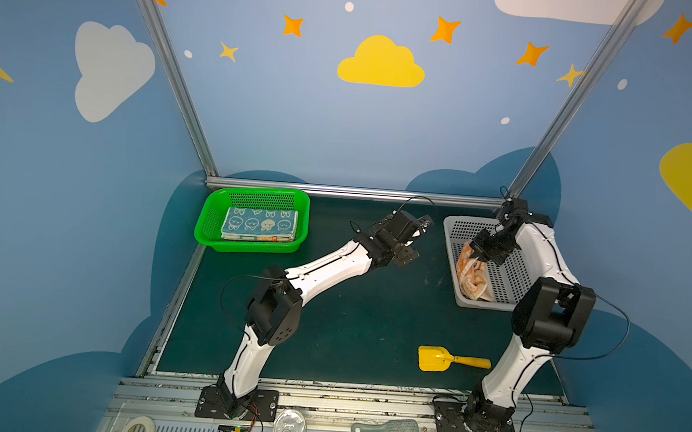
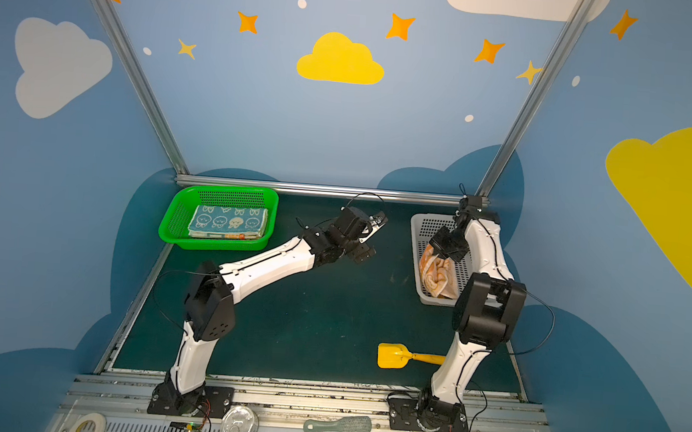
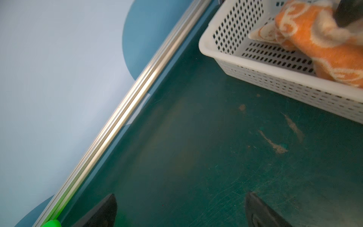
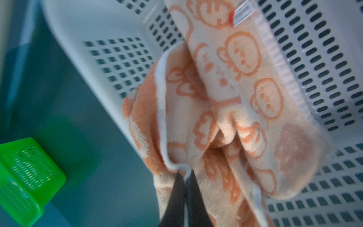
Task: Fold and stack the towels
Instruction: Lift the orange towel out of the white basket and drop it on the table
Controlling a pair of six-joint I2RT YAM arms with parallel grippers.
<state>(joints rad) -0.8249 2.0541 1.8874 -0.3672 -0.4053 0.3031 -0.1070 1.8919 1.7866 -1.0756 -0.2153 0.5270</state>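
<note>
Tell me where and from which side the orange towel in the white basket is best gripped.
Grip the orange towel at its white hemmed edge, coming from above: it lies crumpled in the white basket, whose walls block the sides. The right gripper is shut on that hem.

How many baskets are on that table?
2. A green basket at the back left holds folded towels; a white basket at the back right holds a crumpled orange towel. None looks hidden.

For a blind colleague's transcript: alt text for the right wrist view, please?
The right claw, shut, pinches the white hem of a crumpled orange-and-cream towel in a white perforated basket; a blurred green basket sits farther off.
</note>
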